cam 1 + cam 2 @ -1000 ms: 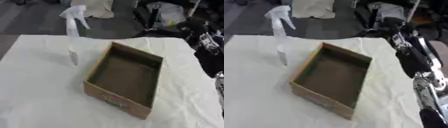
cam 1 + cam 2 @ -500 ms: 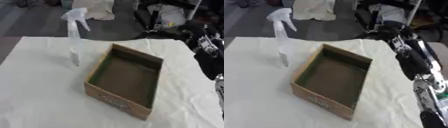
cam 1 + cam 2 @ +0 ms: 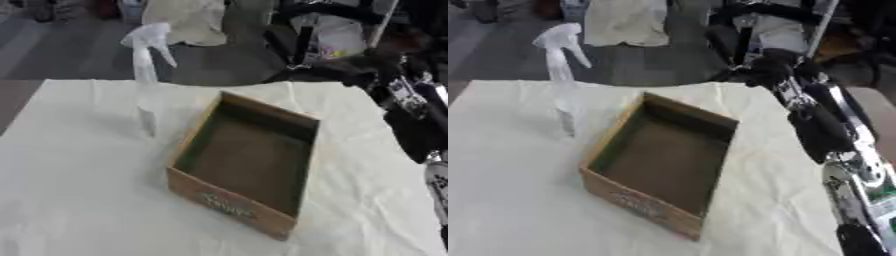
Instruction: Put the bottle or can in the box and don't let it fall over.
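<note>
A clear spray bottle (image 3: 144, 90) with a white trigger head stands upright on the white cloth, just left of the box's far left corner. The brown cardboard box (image 3: 291, 150) lies open and empty in the middle of the table, turned askew. My right arm reaches up along the right side, and its dark right hand (image 3: 770, 70) hovers beyond the box's far right corner, well apart from the bottle. The hand is blurred and holds nothing that I can make out. No left hand shows.
The white cloth-covered table (image 3: 79, 200) spreads wide to the left and front of the box. Past its far edge are a dark floor, a pale draped cloth (image 3: 188, 22) and dark chairs and gear (image 3: 772, 25).
My right hand has hardly moved, still beyond the box's far right corner. Bottle and box have stayed put; the view has shifted slightly.
</note>
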Controlling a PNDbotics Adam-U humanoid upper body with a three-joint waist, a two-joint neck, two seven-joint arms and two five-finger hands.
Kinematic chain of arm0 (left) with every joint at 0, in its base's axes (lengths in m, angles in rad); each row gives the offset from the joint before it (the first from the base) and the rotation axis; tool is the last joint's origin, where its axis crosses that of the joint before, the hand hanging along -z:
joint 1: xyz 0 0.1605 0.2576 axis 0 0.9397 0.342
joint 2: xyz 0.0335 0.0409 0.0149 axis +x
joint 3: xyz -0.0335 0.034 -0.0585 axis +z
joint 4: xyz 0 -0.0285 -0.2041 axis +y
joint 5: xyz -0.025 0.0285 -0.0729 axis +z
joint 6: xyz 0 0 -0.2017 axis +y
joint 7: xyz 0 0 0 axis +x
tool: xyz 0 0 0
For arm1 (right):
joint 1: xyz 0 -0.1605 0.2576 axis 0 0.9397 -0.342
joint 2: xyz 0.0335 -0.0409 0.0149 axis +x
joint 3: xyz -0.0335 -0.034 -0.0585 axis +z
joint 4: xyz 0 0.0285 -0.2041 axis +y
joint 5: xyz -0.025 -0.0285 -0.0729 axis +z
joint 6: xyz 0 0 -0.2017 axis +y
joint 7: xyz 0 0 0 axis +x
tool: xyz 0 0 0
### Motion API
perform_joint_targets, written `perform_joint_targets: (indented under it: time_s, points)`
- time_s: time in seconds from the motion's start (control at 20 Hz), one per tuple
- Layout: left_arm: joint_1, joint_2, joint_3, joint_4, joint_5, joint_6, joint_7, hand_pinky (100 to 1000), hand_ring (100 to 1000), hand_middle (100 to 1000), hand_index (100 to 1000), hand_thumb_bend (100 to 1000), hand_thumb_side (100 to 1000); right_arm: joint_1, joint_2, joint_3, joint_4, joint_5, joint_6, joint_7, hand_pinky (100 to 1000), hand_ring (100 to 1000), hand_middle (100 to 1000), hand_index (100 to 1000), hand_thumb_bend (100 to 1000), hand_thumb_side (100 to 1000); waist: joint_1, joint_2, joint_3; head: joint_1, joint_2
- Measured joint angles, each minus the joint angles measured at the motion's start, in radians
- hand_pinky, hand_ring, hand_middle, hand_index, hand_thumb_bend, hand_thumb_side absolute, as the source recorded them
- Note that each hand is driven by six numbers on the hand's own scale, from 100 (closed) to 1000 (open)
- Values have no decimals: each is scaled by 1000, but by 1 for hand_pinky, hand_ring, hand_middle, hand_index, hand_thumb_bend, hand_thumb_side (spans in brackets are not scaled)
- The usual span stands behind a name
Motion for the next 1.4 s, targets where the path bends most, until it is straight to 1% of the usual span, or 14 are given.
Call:
perform_joint_targets:
  time_s: [0.1, 0.25, 0.3, 0.45, 0.65, 0.8, 0.95, 1.2, 1.4]
  points:
    - [5, 68, 0, -1, 4, 23, -26, 909, 564, 717, 666, 100, 849, 4, -6, 0, 2, 2, -1, 1, 920, 676, 720, 784, 100, 413, -1, 0, 5, -6, 1]
    - [9, 170, 0, -4, -10, 78, -99, 898, 593, 728, 710, 100, 902, 9, -9, 0, 5, 8, -6, 3, 920, 675, 719, 784, 100, 414, -3, 0, 13, -15, 7]
    - [12, 202, -1, -4, -21, 101, -136, 898, 595, 729, 712, 100, 904, 9, -12, 0, 5, 9, -7, 3, 920, 675, 719, 784, 100, 414, -4, 0, 16, -18, 8]
    - [12, 278, -7, -5, -50, 170, -270, 898, 649, 749, 758, 100, 933, 15, -16, 0, 6, 13, -9, 3, 919, 674, 718, 783, 100, 415, -4, 0, 22, -26, 8]
    - [-5, 352, -17, -5, -76, 251, -476, 896, 703, 766, 799, 100, 962, 17, -19, 0, 10, 18, -11, 4, 920, 671, 715, 782, 100, 418, -3, 0, 31, -33, 8]
    - [-45, 386, -18, -5, -98, 291, -624, 892, 716, 770, 811, 100, 965, 17, -23, 0, 11, 23, -11, 4, 920, 671, 715, 781, 100, 420, -1, 2, 31, -37, 4]
    - [-87, 407, -19, -5, -116, 307, -722, 889, 730, 775, 824, 100, 968, 18, -24, 0, 11, 26, -11, 5, 920, 670, 714, 781, 100, 417, 0, 4, 31, -38, -2]
    - [-173, 436, -30, 5, -133, 313, -803, 885, 741, 779, 836, 100, 961, 23, -27, 0, 12, 28, -13, 8, 920, 670, 713, 781, 100, 420, 1, 4, 32, -43, -2]
    - [-271, 444, -46, 34, -138, 311, -845, 883, 747, 782, 843, 100, 958, 27, -33, 0, 16, 33, -14, 10, 920, 669, 713, 781, 100, 419, 9, 3, 37, -50, -2]
